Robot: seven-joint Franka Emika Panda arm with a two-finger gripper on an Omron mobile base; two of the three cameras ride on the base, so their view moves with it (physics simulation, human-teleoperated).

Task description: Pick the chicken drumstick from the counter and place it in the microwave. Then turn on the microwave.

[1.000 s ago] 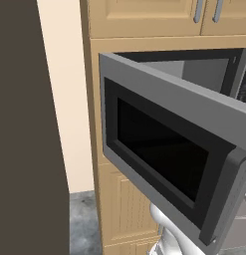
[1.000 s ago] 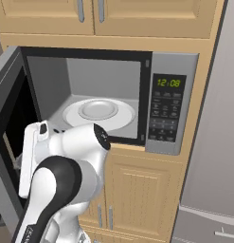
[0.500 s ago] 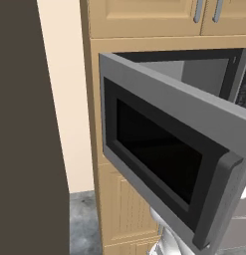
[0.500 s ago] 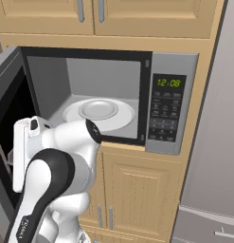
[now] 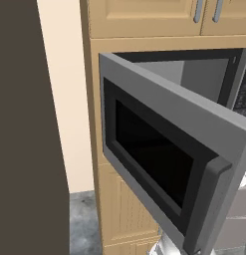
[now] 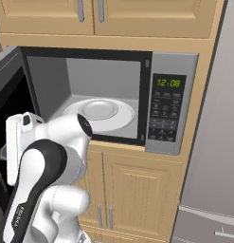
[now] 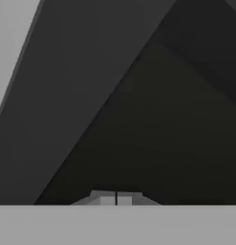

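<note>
The microwave (image 6: 173,71) stands open, its door (image 5: 159,149) swung out to the left. Inside, a white round turntable (image 6: 123,116) carries a small white plate (image 6: 99,109). The chicken drumstick is hidden from me and the counter is out of view. My white arm (image 6: 47,161) reaches left in front of the cavity, with its hand (image 6: 16,142) against the inner side of the door (image 6: 7,95). In the hand view my gripper (image 7: 116,198) is shut with nothing between its tips, close to the door's dark window (image 7: 153,119). The keypad (image 6: 166,118) sits on the right.
Light wooden cabinet doors (image 6: 132,190) sit below the microwave and more (image 6: 113,16) above it. A grey refrigerator (image 6: 218,142) stands to the right. A dark tall panel (image 5: 25,139) fills the left of the left base view.
My hand has moved left along with the door. The door's free edge has shifted slightly left in the left base view.
</note>
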